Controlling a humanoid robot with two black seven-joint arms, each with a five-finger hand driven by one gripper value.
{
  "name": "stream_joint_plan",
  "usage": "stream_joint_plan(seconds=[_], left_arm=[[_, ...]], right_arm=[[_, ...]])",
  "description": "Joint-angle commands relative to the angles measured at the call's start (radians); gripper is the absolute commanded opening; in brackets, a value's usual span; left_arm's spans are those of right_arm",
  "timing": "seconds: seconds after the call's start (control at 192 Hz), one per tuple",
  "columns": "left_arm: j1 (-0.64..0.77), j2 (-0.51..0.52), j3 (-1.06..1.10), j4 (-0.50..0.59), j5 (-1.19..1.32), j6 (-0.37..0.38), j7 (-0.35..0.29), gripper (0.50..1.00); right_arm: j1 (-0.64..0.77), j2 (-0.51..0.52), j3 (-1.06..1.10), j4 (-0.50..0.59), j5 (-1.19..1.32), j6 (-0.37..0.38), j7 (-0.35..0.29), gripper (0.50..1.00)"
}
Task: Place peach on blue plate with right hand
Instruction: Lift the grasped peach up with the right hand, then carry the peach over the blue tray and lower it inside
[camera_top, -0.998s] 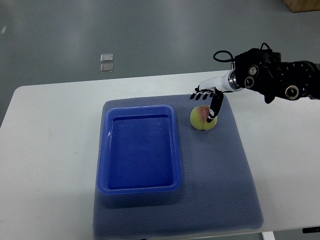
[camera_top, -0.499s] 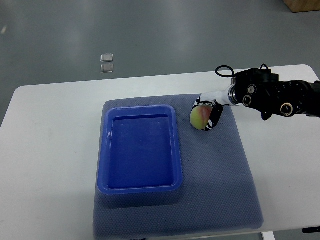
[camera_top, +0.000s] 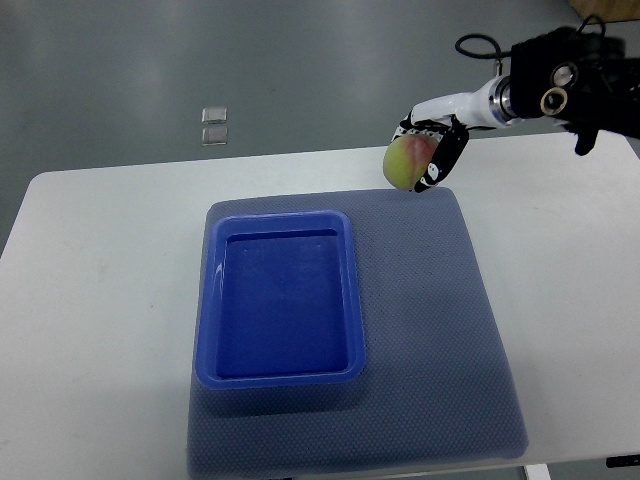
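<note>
Yellow-green with a pink blush, the peach is now off the mat and held in the air, where half a second ago it sat on the grey mat just right of the tray. The right hand is clamped on it: white and black fingers wrap the fruit's right and upper side, the dark thumb-side piece running down its right edge. From the tray, the fruit now lies at about one o'clock, above the mat's far edge and over the white table, higher in the picture than before.

Since the earlier frame the right arm has drawn back and up toward the two o'clock corner of the picture; its black forearm housing, which lay level with the mat's top edge, now sits against the grey floor at the upper right, and the cable loop at the wrist shows near the top edge. A second ago the fingers were spread open beside the peach; half a second ago they had closed round it on the mat.

The blue plate, a deep rectangular tray, lies unmoved on the left half of the mat, holding nothing. Peach and tray are well apart.

Two small clear squares rest on the floor at eleven o'clock from the tray, as before.
</note>
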Motion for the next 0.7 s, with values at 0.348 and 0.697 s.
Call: stream_joint_plan(seconds=[0.348,0.697], left_arm=[[-0.002,0.000,-0.001,-0.002,0.004,-0.002,0.000,1.000],[-0.002,0.000,-0.001,-0.001,0.003,-0.002,0.000,1.000]], right_arm=[[0.254,-0.174,-0.030,0.219,0.089,0.082,0.000,0.527],[0.183,0.410,-0.106,-0.035,0.140,-0.082,0.000,0.535]])
